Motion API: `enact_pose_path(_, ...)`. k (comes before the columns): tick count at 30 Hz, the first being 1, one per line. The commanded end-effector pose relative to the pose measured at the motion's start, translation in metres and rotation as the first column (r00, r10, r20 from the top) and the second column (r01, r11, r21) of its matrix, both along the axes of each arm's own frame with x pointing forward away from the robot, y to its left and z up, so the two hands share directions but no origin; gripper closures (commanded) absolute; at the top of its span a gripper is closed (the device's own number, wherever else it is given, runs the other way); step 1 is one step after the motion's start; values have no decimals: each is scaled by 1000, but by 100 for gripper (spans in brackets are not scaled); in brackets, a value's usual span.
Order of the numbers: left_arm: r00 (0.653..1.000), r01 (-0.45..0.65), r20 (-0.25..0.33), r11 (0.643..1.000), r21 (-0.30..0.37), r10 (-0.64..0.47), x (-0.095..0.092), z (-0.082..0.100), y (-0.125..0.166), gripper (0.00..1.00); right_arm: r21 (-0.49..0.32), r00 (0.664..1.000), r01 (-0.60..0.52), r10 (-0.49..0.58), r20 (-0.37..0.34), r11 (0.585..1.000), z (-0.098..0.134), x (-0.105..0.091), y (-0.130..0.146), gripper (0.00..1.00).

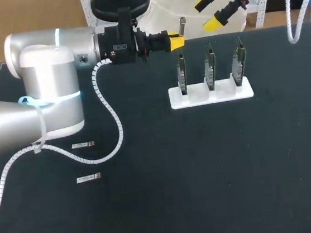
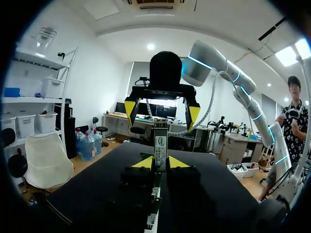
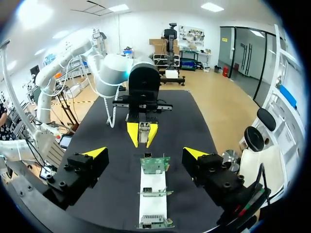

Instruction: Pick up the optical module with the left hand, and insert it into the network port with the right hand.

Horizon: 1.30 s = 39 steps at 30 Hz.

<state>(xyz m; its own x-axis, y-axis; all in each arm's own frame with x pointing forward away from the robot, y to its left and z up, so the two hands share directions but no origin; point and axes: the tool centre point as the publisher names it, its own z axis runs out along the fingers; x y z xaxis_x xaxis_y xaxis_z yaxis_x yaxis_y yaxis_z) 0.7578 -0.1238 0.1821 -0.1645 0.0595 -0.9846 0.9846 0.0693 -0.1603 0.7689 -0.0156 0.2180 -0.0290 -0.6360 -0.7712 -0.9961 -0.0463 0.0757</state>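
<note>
My left gripper (image 1: 175, 41) hovers behind the white rack (image 1: 211, 94), shut on a silver optical module (image 1: 182, 24) that stands upright out of its yellow tips. In the left wrist view the module (image 2: 160, 141) rises from between the fingers of the left gripper (image 2: 160, 163). My right gripper (image 1: 211, 10) hangs open, high at the back right, facing the left one. In the right wrist view the right gripper (image 3: 146, 154) stands wide open over the rack (image 3: 153, 199), with the held module (image 3: 143, 131) ahead of it. Three green network-port boards (image 1: 210, 65) stand in the rack.
Two spare modules (image 1: 83, 144) (image 1: 88, 178) lie on the black table at the left, beside the left arm's white cable (image 1: 113, 118). The rack's nearest board (image 3: 155, 164) sits below the two grippers.
</note>
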Motion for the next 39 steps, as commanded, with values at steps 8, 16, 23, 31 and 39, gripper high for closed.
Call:
enact_pose_path(8, 1000, -8, 3, 1000, -2, 8, -2, 0, 0, 100, 25, 997, -61, 62, -37, 998, 1, 18, 23, 0)
enact_pose_path(16, 1000, -8, 3, 1000, -2, 8, -2, 0, 0, 100, 42, 996, -71, 73, -44, 997, 0, 19, 36, 0)
enact_pose_path(23, 1000, -8, 3, 1000, -2, 8, -2, 0, 0, 100, 67, 998, -38, 42, -52, 997, -1, 14, 38, 0)
enact_pose_path(31, 1000, -8, 3, 1000, -2, 8, -2, 0, 0, 100, 82, 998, -14, 20, -65, 997, -1, 7, 34, 0)
enact_pose_path(39, 1000, -8, 3, 1000, -2, 8, -2, 0, 0, 100, 94, 997, -30, 37, -68, 995, -1, -5, 38, 0)
